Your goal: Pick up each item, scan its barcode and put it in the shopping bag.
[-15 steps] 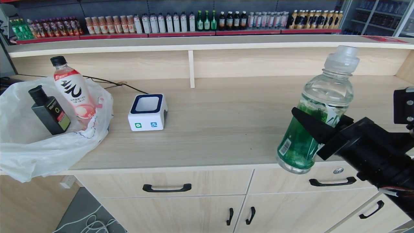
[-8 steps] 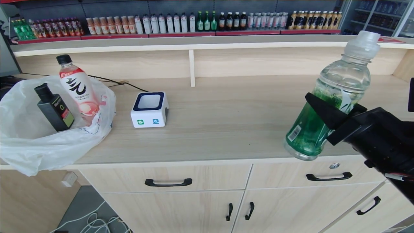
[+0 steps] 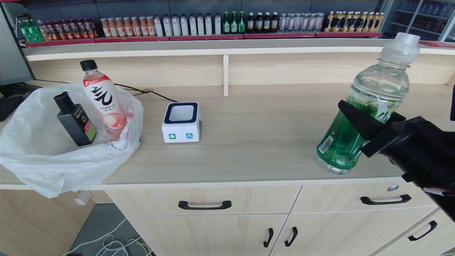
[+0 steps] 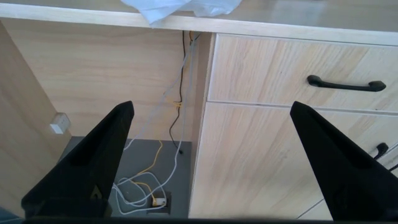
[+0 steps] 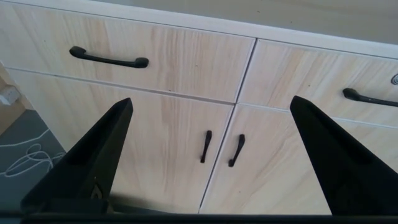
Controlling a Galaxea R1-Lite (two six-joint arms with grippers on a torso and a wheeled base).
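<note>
In the head view my right gripper (image 3: 359, 122) is shut on a green drink bottle (image 3: 373, 92) and holds it tilted above the counter's front right. The bottle's barcode (image 3: 325, 144) shows low on its side. The white scanner box (image 3: 180, 122) sits mid-counter, well to the left of the bottle. At the far left a white shopping bag (image 3: 42, 160) holds a dark square bottle (image 3: 74, 121) and a pink drink bottle (image 3: 103, 99). My left gripper (image 4: 211, 106) hangs open below the counter edge, before the cabinet front. The right wrist view has dark fingers (image 5: 93, 162) against the cabinet doors.
The wooden counter (image 3: 256, 142) has a raised back ledge with a divider (image 3: 225, 74). A black cable (image 3: 149, 92) runs behind the bag and scanner. Drawers and doors with black handles (image 3: 204, 205) lie below. Shelves of drinks (image 3: 213, 25) line the back wall.
The head camera has shifted, so the whole scene sits further right. My right gripper has lifted the green bottle higher; its base now sits above the counter's front edge.
</note>
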